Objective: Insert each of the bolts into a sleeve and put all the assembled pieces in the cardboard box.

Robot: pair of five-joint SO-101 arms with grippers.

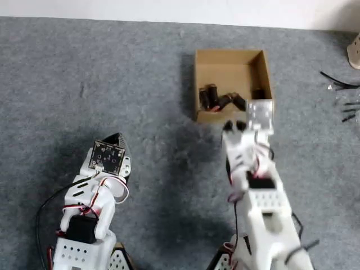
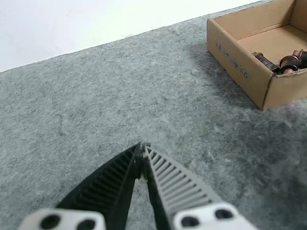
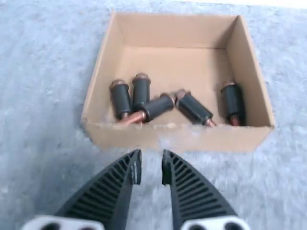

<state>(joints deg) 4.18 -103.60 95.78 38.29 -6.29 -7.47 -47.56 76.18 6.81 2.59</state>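
The cardboard box (image 1: 229, 61) sits at the back right of the grey felt mat. Several assembled pieces, dark sleeves with copper bolts (image 3: 158, 106), lie on its floor; one more (image 3: 233, 101) leans by the side wall. My right gripper (image 3: 149, 165) hovers just in front of the box's near wall (image 3: 177, 136), slightly open and empty; in the high view this right gripper (image 1: 234, 125) is at the box's front edge. My left gripper (image 2: 142, 146) is shut and empty over bare mat, well away from the box (image 2: 240, 62); the high view shows the left gripper (image 1: 117, 138) at lower left.
Black cable ties and small parts (image 1: 343, 101) lie on the mat at the right edge. A pale object (image 1: 354, 50) sits at the far right corner. A white surface (image 1: 169, 8) borders the mat's back edge.
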